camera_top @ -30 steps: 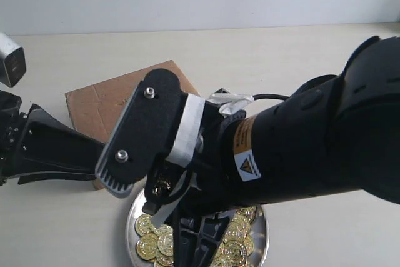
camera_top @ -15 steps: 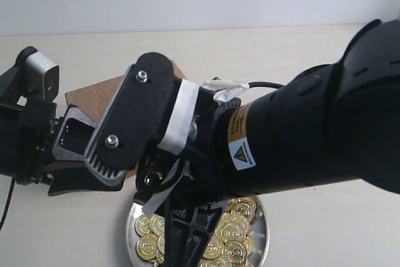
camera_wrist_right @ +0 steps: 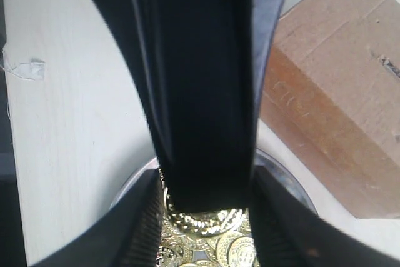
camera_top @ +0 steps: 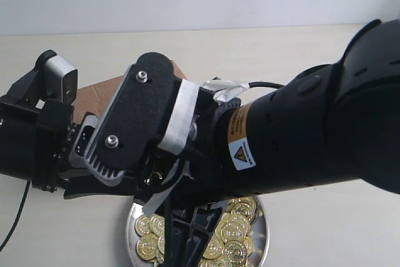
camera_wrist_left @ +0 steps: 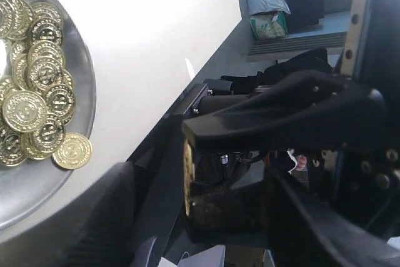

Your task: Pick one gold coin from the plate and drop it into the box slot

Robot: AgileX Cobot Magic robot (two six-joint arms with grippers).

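My right gripper point(camera_top: 153, 182) hangs above the silver plate point(camera_top: 265, 237), shut on one gold coin point(camera_wrist_right: 206, 220) and pinching it by the rim. In the left wrist view that coin point(camera_wrist_left: 186, 176) stands edge-on between the right gripper's two black fingers. My left gripper point(camera_wrist_left: 197, 178) is open, with one finger on each side of the coin; whether they touch it I cannot tell. One left finger point(camera_wrist_right: 200, 92) hides most of the coin in the right wrist view. The brown box point(camera_wrist_right: 337, 73) lies just beyond the plate point(camera_wrist_right: 290, 182), and its slot point(camera_wrist_right: 389, 65) shows as a short dark slit.
Many gold coins point(camera_top: 234, 242) are heaped in the plate point(camera_wrist_left: 87, 92). The right arm covers most of the box point(camera_top: 94, 95) in the exterior view. A black cable point(camera_top: 15, 217) trails from the left arm. A scrap of tape point(camera_wrist_right: 25, 67) sticks to the beige table.
My left arm has swung right and in toward the right gripper, bringing its open fingers around the held coin. The right gripper shifted slightly left a second ago, then held still.
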